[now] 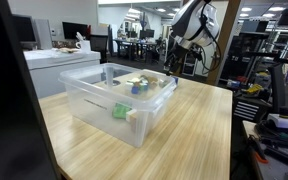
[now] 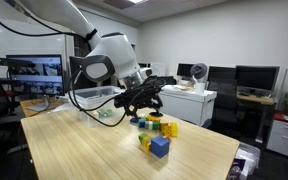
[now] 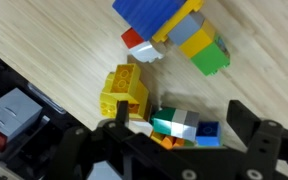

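spread hand over toy blocks

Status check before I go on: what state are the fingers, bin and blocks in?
Gripper: fingers open, holding nothing.
Bin: upright, no lid, green block inside.
Small block cluster: on the table, below the fingers, not gripped.
Yellow block: loose on the table.
Blue-topped stack: assembled, lying on the table.
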`<state>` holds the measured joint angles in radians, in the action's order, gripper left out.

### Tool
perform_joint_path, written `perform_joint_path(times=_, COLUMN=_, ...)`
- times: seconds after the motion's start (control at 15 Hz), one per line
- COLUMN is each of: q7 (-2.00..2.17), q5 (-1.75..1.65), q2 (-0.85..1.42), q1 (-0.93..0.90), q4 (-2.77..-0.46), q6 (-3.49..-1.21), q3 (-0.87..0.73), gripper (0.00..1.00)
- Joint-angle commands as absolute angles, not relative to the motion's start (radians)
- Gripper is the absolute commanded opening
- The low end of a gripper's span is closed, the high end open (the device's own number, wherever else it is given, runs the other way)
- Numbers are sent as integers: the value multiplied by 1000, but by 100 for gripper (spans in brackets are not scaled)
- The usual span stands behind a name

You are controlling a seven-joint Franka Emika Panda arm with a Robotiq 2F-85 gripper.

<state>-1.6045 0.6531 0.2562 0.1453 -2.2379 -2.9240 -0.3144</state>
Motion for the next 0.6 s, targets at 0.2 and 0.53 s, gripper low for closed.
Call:
perform_joint_path(times=0.2, q7=-1927, q5=566, q2=272, q1=227, q4=-2274, q6=-2798, q3=-328, gripper=100)
perform_joint_path(times=0.53, q7=-2066, q5=451, q2=319, q1=227, q4=-2274, q6=-2794, q3=-333, gripper=100)
